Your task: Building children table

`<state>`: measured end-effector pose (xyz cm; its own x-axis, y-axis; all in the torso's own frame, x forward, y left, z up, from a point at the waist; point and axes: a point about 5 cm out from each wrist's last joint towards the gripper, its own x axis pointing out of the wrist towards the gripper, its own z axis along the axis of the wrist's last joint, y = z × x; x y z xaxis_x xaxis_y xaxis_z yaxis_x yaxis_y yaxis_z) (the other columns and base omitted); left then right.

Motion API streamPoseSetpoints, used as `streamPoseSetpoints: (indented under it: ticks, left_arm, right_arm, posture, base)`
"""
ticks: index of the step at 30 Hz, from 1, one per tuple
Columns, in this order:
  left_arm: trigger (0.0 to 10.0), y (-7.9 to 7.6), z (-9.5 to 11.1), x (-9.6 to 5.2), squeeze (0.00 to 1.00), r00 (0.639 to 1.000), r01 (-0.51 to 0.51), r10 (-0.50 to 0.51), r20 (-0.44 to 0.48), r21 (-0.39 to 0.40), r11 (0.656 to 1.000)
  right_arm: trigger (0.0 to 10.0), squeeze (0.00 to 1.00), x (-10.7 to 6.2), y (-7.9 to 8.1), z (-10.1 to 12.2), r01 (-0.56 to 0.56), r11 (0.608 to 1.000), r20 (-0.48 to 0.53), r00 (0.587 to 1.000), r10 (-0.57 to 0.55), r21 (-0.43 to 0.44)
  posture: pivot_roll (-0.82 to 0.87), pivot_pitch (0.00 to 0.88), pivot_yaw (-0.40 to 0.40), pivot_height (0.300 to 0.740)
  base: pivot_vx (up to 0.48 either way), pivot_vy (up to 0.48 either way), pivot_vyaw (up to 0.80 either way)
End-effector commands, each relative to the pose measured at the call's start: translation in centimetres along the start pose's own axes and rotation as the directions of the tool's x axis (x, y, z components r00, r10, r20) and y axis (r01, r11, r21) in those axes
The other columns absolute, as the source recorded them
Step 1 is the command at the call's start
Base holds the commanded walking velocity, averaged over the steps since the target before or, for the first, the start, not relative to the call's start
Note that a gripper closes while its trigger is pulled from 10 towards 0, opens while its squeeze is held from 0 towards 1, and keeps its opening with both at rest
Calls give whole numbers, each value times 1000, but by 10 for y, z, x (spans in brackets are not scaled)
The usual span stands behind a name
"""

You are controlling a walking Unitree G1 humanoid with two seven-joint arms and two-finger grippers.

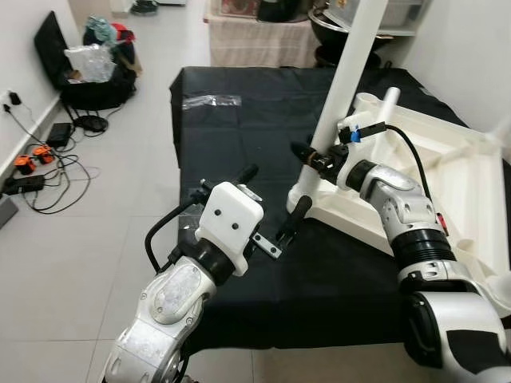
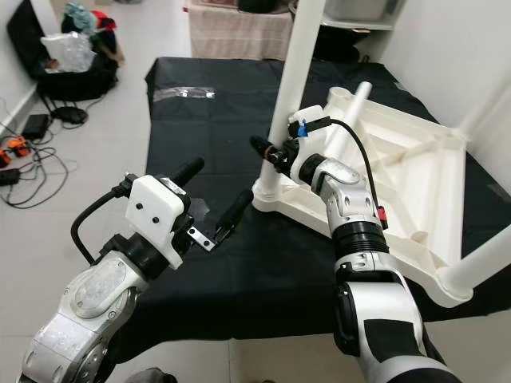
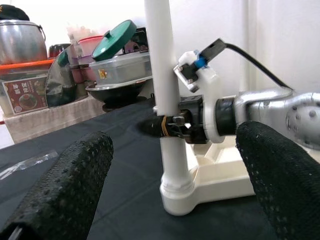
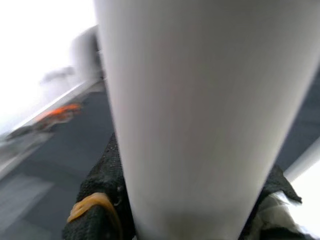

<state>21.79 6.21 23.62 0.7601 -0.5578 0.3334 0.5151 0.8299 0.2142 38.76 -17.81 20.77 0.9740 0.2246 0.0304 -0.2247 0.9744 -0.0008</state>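
My right tool (image 1: 313,155) is clenched around the white table leg (image 1: 349,76), low on the tube just above the corner socket (image 1: 302,194) where it stands upright; in the right wrist view the tube is pressed between the pads (image 4: 95,210), one of them carrying a yellow band. My left tool (image 1: 271,203) hangs released, its two black fingers (image 3: 65,185) spread wide and aimed at the same leg, near it but not touching, one fingertip close to the socket. Against the left wrist housing sits a small metal bracket (image 1: 267,246); I cannot tell whether it is part of the tool or a loose piece. The leg rises from the upturned white tabletop (image 1: 431,159), which lies underside up on the counter (image 1: 239,144) draped in black cloth, ribs showing; a second leg (image 1: 385,108) stands at a farther corner and another (image 2: 487,259) runs out from the corner nearest me. A clear plastic bag (image 1: 211,100) lies well apart at the far side of the cloth. I judge the step in hand to be seating or tightening this leg in its socket, with the build well along. The next move, I think, calls for a firm grip and a turn or downward press along the leg's axis, with the left tool steadying the tabletop so it does not slide on the cloth.
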Motion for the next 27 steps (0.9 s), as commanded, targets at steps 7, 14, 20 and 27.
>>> streamPoseSetpoints:
  ticks: [7, 14, 20, 27]
  left_arm:
    - [10000, -2, 1, 3, 0, 1000, 20, -20, 8, 2, 1000]
    - [10000, -1, 0, 2, 0, 1000, 19, -19, 7, 4, 1000]
    - [10000, -1, 0, 2, 0, 1000, 16, -16, 5, 3, 1000]
    - [10000, 1, 0, 3, 0, 1000, 11, -11, 6, 6, 1000]
  right_arm:
    - [0, 0, -47, 3, 9, 626, 779, -11, 779, -626, 36]
    - [10000, 0, -34, 39, 2, 519, 847, -48, 854, -517, 113]
    - [10000, 1000, -26, 48, 7, 285, 954, 2, 958, -286, 91]
    - [10000, 0, -21, 24, 6, -140, 987, -61, 988, 145, 80]
  posture:
    - [76, 78, -90, 740]
    - [75, 80, -90, 740]
    - [69, 86, -89, 740]
    - [66, 87, -89, 740]
  base:
    - [0, 0, 0]
    - [0, 0, 0]
    - [0, 0, 0]
    - [0, 0, 0]
